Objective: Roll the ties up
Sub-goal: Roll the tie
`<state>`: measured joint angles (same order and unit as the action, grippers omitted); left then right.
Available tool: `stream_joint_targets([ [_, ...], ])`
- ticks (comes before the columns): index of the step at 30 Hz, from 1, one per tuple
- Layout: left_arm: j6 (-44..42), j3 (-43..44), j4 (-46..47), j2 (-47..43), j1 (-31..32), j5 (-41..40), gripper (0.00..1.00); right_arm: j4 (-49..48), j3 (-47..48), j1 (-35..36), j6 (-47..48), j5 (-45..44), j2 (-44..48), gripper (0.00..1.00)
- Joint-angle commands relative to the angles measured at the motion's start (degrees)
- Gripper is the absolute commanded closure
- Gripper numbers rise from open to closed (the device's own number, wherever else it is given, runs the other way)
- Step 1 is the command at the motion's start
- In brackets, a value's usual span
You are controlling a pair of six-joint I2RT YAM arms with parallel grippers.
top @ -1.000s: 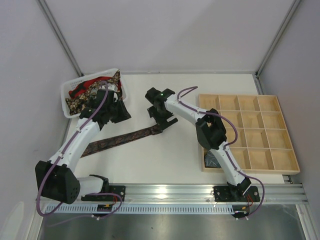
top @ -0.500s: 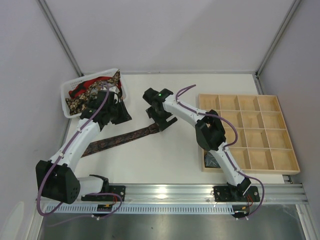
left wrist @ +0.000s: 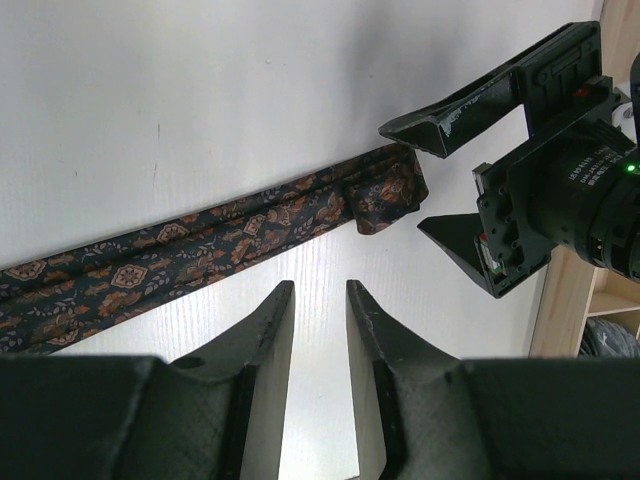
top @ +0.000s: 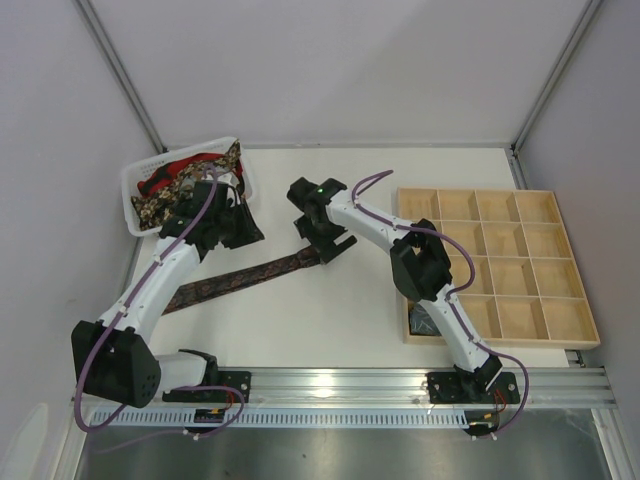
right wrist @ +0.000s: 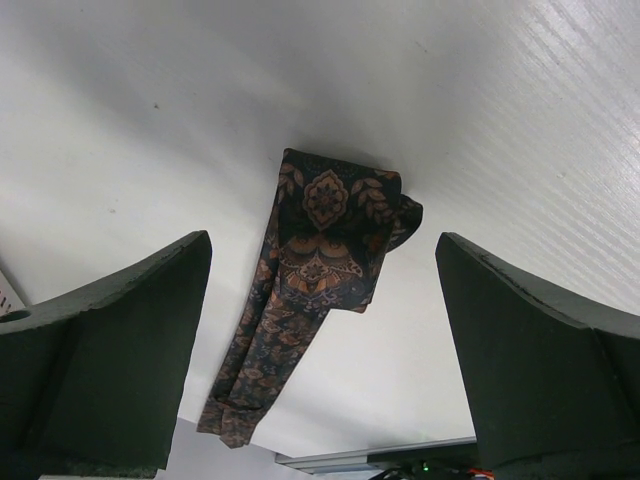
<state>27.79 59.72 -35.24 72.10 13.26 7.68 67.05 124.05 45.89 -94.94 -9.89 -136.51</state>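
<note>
While the dark brown-maroon patterned fabric necktie (top: pixel 250 277) is lying on the white table (top: pixel 300 325), slanting rightward from before the white plastic basket (top: pixel 134 197), the right claw (right wrist: pixel 322 240) is hovering wide open over its folded far end, nearer than the narrowly parted, empty left claw (left wrist: pixel 318 290).

Item: right gripper (right wrist: pixel 322 240), position change over the last second.
Wrist and open jaws shifted a little left and slightly far across the table (top: pixel 300 320), most of it in the first half second. They now straddle the folded right end of the dark patterned tie (top: pixel 240 278); the forearm swung left with them.
</note>
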Motion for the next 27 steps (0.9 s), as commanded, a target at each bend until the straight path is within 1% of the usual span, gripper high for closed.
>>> stream_joint_targets([
  [1, -1.60, -0.31, 1.49, -0.55, -0.95, 1.19, 0.67, 1.33, -0.47, -0.19, -2.01, -2.77, 1.07, 0.00],
  [18, -1.34, -0.57, 2.11, 0.15, -1.83, 2.60, 0.67, -0.07, 1.11, 0.17, -4.20, -0.57, -3.41, 0.00],
  [22, -1.34, -0.57, 2.29, 0.50, -2.01, 2.77, 0.67, 0.97, 4.43, -0.01, -3.24, -1.10, -5.43, 0.00],
  [24, -1.34, -0.57, 2.20, 0.59, -2.18, 2.95, 0.67, 1.94, 5.50, -0.10, -2.80, -0.31, -7.01, 0.02],
  [25, -1.42, -0.57, 2.20, 0.68, -2.27, 2.95, 0.67, 2.21, 6.46, -0.10, -2.80, -0.22, -7.37, 0.06],
  [27, -1.34, -0.49, 2.37, 0.85, -2.36, 3.30, 0.67, 2.74, 7.26, 0.08, -2.62, -0.04, -8.33, 0.08],
])
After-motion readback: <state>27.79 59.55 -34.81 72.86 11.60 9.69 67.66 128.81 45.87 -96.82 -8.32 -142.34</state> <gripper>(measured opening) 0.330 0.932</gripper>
